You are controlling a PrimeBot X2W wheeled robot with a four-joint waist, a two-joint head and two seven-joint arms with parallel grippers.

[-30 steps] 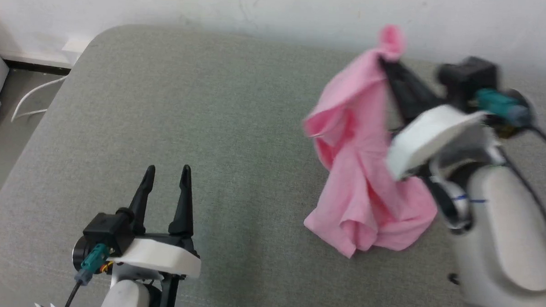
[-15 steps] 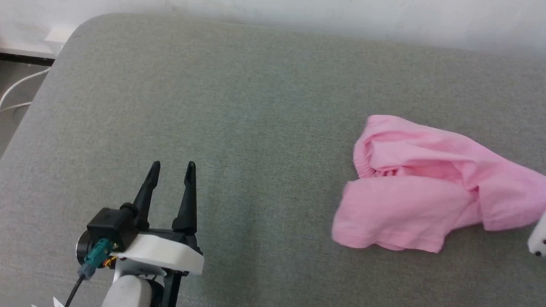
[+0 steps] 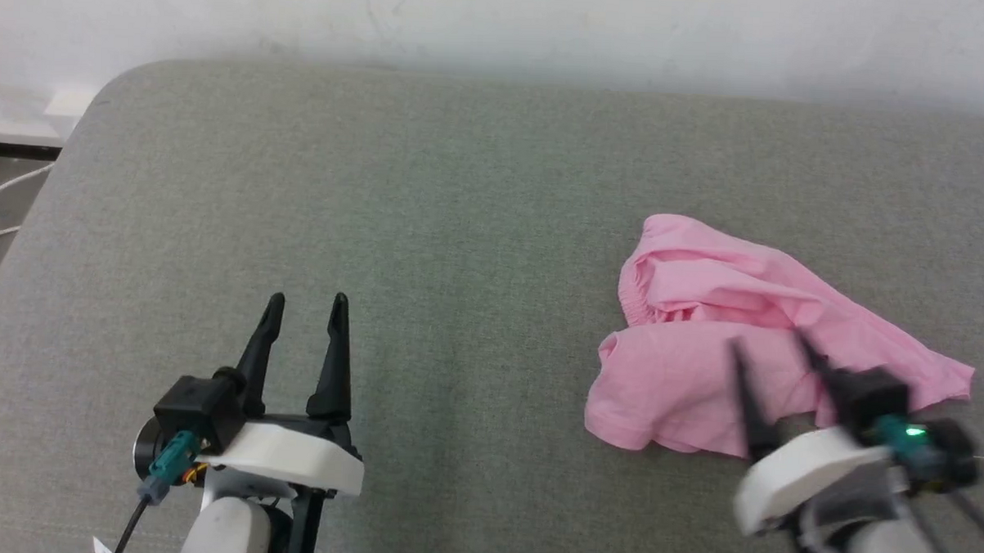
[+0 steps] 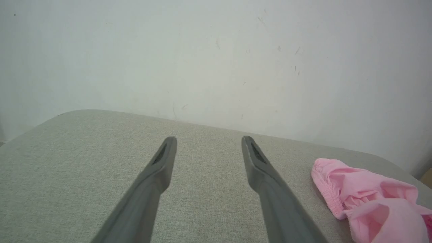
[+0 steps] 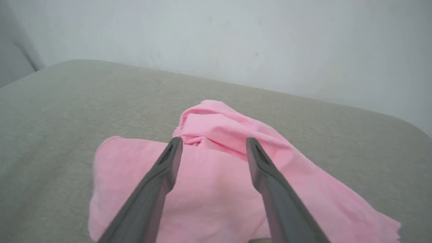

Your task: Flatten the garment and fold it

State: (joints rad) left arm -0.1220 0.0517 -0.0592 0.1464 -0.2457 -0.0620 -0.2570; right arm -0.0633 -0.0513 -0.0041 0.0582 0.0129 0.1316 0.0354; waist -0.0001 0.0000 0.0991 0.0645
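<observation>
Right gripper [image 3: 768,342] was found released: its two fingers stood apart and gripped nothing. In the head view we placed it at 5 o'clock, somewhat blurred, with its fingers pointing toward 11 o'clock across the near part of the garment [image 3: 685,381]. The right wrist view confirmed this. The right gripper [image 5: 214,139] had its fingers spread over the garment [image 5: 209,189], with pink cloth visible between and on both sides of them. We could not tell whether the fingertips touched the cloth.

We found the left gripper [image 3: 307,298] likewise released and empty. It sat at 7 o'clock in the head view, fingers pointing to 12 o'clock, above the bare cushion [image 3: 461,226] and well apart from the garment. In the left wrist view its fingers [image 4: 162,168] stood wide apart, and the garment [image 4: 371,199] lay at 4 o'clock, clear of them.

We recorded the garment on the cushion at 4 o'clock in the head view. It was crumpled, neither flat nor folded. Its gathered waistband [image 3: 635,290] lay at the heap's 10 o'clock end. One flap tapered toward 3 o'clock, and a rumpled layer bulged at 7 o'clock.

We noted a pale wall [image 3: 501,23] at 12 o'clock and a white cable [image 3: 3,202] at 9 o'clock, beyond the cushion's edge.
</observation>
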